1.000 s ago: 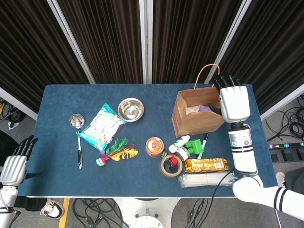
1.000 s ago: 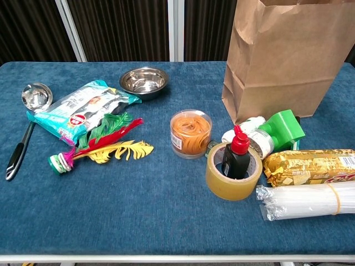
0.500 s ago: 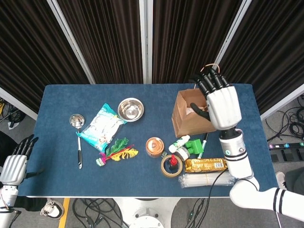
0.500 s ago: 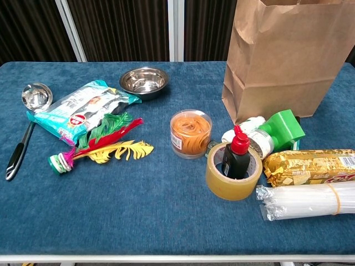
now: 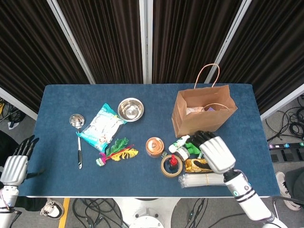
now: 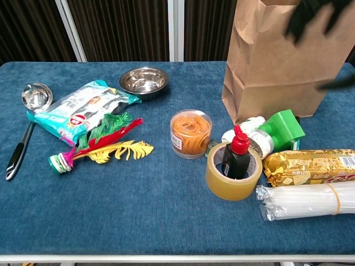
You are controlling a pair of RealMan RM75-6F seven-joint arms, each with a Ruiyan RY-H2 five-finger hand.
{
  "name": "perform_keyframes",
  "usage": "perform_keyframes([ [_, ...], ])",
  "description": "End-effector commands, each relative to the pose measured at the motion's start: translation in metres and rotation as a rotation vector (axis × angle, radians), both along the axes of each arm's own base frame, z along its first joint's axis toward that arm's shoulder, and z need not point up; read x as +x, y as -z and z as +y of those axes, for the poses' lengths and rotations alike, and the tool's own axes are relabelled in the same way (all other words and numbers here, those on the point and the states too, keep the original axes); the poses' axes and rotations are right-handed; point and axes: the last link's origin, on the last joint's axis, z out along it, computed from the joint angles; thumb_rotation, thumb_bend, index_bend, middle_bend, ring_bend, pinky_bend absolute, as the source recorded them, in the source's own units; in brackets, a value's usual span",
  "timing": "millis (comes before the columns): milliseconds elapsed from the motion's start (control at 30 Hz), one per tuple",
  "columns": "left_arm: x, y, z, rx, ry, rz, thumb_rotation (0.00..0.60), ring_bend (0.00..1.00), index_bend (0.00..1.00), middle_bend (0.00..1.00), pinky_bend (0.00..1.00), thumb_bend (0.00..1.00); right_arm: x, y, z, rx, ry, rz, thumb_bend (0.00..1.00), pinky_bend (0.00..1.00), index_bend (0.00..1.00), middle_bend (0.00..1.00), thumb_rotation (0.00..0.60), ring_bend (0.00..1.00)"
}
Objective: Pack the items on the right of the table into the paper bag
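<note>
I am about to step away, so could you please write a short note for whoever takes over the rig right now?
Right hand: open, holding nothing, fingers spread above the green tape dispenser and gold foil snack pack.
Left hand: open, off the table's left edge.
Brown paper bag: upright at right rear, some items already inside.
Left to pack: the dispenser, snack pack, white bottles, tan tape roll ringing a red-capped black bottle, clear bundle of straws.

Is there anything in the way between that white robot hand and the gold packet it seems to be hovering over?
Nothing visible: the right hand hangs above the gold packet, with no object showing between them.
</note>
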Motion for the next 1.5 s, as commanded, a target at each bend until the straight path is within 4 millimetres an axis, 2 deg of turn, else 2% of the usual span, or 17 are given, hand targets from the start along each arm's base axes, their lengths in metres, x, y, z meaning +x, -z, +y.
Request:
perform_keyframes([
  [33, 0.001, 0.001, 0.000, 0.000, 0.004, -0.002, 0.600, 0.02, 0.08, 0.12, 0.16, 0.17, -0.030, 0.001, 0.022, 0.079, 0.100, 0.101, 0.00, 0.38, 0.37, 0.39, 0.600, 0.27],
  [267, 0.004, 0.003, 0.002, 0.012, 0.018, 0.003, 0.600, 0.02, 0.08, 0.12, 0.16, 0.17, -0.068, 0.016, 0.049, 0.169, 0.155, 0.209, 0.00, 0.38, 0.37, 0.39, 0.600, 0.27],
  [567, 0.006, 0.005, 0.003, 0.026, 0.029, 0.010, 0.600, 0.02, 0.08, 0.12, 0.15, 0.17, -0.099, 0.043, 0.058, 0.171, 0.102, 0.283, 0.00, 0.38, 0.38, 0.38, 0.600, 0.27],
  [1000, 0.003, 0.007, 0.001, 0.035, 0.029, 0.015, 0.600, 0.02, 0.08, 0.12, 0.15, 0.17, -0.131, 0.080, 0.076, 0.070, -0.023, 0.345, 0.00, 0.35, 0.39, 0.32, 0.600, 0.24],
  [1500, -0.002, 0.005, -0.003, 0.056, 0.039, 0.000, 0.600, 0.02, 0.08, 0.12, 0.15, 0.17, -0.150, 0.092, 0.077, -0.017, -0.012, 0.282, 0.00, 0.35, 0.39, 0.32, 0.600, 0.24],
])
